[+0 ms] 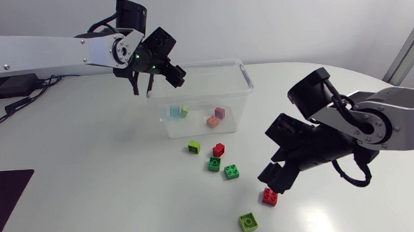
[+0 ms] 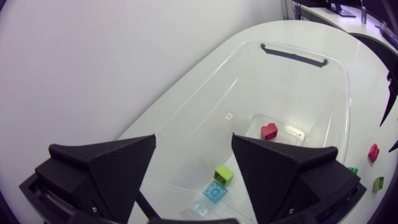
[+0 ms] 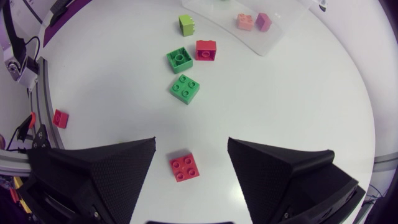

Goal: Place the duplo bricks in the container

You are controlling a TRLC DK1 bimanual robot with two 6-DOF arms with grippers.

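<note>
Caught the right jaws spread wide and empty, low over the white counter (image 1: 88, 173), with a red brick (image 3: 185, 167) lying studs-up below the gap between the two wedges and touching neither. Showed that brick as a square two-by-two (so no long axis to line up on), with its edges turned a little off the line of the jaws. Put the right arm (image 1: 402, 122) plainly nearer to it than the left arm (image 1: 45, 52). Found the left jaws likewise apart and empty, hung above a back corner of the clear container (image 1: 246, 77). Counted four small bricks already inside the container: a light blue brick (image 1: 172, 112), a green one beside it, a pink brick (image 1: 220, 113) and a salmon one touching that. Left seven out on the counter: the red brick, a green brick (image 1: 248, 222) just beyond it toward the front edge, another red one by that edge, and a loose cluster (image 1: 214, 164) of two green, one red and one lime between the right jaws and the container's front wall. Judged the coming move a short straight drop onto the red brick, perhaps with a slight wrist twist to meet two flat sides squarely; risked nudging it aside otherwise.
</note>
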